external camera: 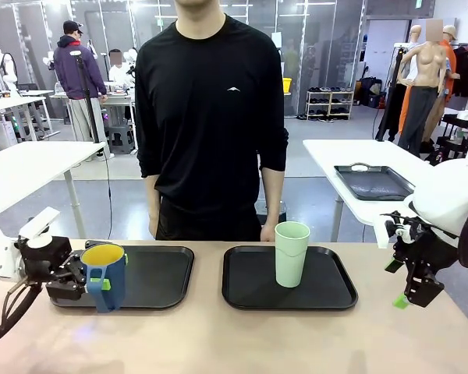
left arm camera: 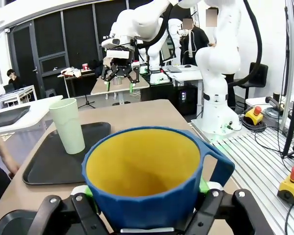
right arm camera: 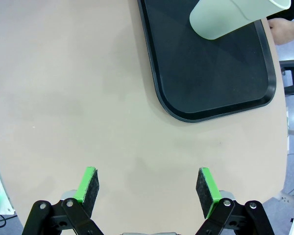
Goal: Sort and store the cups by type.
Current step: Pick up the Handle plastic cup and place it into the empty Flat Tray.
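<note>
Placing step: left gripper [external camera: 76, 274] clenched on mug [external camera: 104, 276] over left tray [external camera: 160, 273]. Tumbler [external camera: 291, 253] on tray ahead of released right gripper [right arm camera: 148, 190]. Next: lower, release

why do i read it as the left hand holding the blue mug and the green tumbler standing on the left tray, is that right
Not quite. The tumbler stands on the right tray, as the front view shows. The left hand does hold the blue mug, at the left tray.
</note>
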